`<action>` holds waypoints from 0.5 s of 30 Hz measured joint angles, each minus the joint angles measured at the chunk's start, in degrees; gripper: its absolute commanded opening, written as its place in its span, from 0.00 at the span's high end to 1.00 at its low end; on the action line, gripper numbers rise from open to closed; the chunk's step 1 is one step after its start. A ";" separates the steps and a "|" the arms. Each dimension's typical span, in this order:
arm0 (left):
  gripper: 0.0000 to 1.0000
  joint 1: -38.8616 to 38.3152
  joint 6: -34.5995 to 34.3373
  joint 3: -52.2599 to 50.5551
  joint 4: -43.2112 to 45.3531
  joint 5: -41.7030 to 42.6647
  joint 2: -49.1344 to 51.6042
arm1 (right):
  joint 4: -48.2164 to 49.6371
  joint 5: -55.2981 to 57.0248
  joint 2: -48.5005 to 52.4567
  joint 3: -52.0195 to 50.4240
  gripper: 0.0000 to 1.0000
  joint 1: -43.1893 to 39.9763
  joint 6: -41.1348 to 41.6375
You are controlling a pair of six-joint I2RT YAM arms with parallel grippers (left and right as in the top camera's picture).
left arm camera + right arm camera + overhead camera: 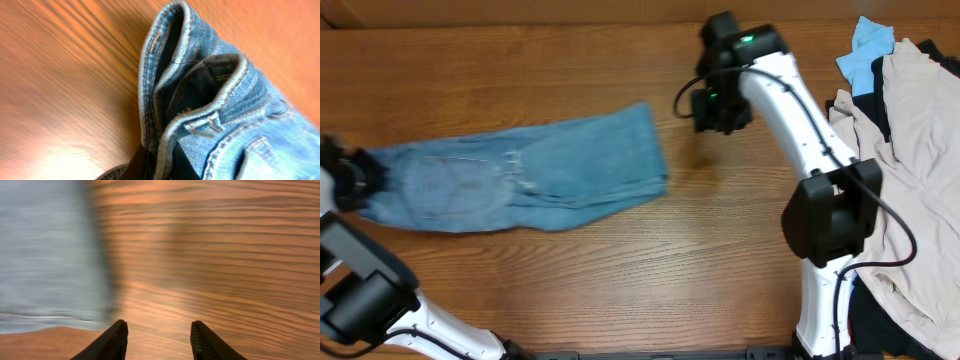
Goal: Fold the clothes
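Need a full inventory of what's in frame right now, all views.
jeans: one pair, faded light blue, stretched across the table's left half, waistband at the left end
beige garments: pile, count unclear, right edge
sky-blue cloth: one, top right, beside the pile
dark cloth: count unclear, black, partly under the beige pile
table: one, brown wood
left gripper: one, black, shut on the jeans' waistband, far left
right gripper: one, black fingers, open and empty, over bare table right of the jeans

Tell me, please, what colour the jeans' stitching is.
Orange-tan stitching on jeans; left wrist view shows it best.
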 measured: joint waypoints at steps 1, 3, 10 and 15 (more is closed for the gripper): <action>0.96 1.51 0.00 3.34 -1.49 0.92 -0.20 | -0.26 0.28 0.00 0.00 0.56 -1.60 0.04; 0.96 2.69 0.00 9.62 -4.46 4.66 -1.01 | -0.28 0.48 0.00 0.00 0.55 -2.99 0.04; 0.96 -9.86 0.24 21.97 -13.53 20.94 -2.40 | 0.76 0.50 0.00 -0.02 0.56 -2.03 -0.07; 0.96 -21.46 0.11 22.99 -13.73 23.91 -3.10 | 5.01 -0.50 0.00 -3.39 0.61 -0.79 -0.28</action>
